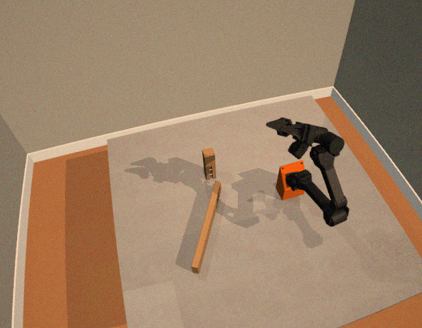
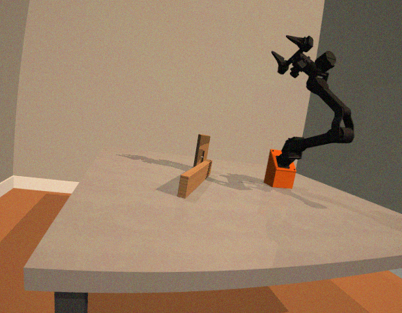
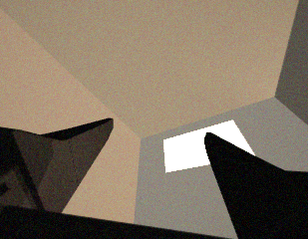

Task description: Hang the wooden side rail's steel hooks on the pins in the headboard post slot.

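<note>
The wooden side rail lies flat on the grey table. One end lies close to the foot of the headboard post, and the other end points toward the table's front. The post stands upright, and two small steel pins show in its slot. The rail's end sits below the pins, on the table top. My gripper is open and empty. It is raised high in the air, to the right of the post and far from the rail. The wrist view shows only walls and ceiling between the fingers.
The arm's orange base block stands on the table to the right of the post. The arm's elbow is raised to the right of the base. Walls close the back and right sides. An orange floor surrounds the table.
</note>
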`<state>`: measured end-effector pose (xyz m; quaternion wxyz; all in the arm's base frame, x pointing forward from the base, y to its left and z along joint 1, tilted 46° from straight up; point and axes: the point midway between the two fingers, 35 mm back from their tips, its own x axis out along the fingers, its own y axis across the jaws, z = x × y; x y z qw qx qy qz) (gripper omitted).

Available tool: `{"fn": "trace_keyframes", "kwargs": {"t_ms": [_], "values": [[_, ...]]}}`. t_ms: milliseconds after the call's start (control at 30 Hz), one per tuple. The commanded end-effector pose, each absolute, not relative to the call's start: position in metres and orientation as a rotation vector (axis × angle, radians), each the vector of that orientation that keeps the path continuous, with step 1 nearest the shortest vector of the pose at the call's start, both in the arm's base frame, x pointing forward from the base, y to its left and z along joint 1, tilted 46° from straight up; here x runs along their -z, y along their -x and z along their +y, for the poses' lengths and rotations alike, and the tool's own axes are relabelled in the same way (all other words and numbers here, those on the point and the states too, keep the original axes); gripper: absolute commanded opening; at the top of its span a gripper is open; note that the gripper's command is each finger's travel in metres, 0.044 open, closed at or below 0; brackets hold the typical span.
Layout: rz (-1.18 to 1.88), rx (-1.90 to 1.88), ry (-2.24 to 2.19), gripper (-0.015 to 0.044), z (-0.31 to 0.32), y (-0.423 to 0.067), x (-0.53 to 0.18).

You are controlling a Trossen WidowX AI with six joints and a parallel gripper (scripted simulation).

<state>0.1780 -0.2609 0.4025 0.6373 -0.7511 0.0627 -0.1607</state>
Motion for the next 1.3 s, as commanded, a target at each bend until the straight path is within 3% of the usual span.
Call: {"fn": "trace_keyframes", "kwargs": {"t_ms": [0,600,1267], "values": [[0.188,0.307,1.702,0.0440,-0.280,-0.194,-0.367],[0.315,-0.126,1.707,0.0440,-0.298,-0.268,-0.191],[0.207,-0.818,1.717,0.0440,-0.198,-0.294,0.003]]}}
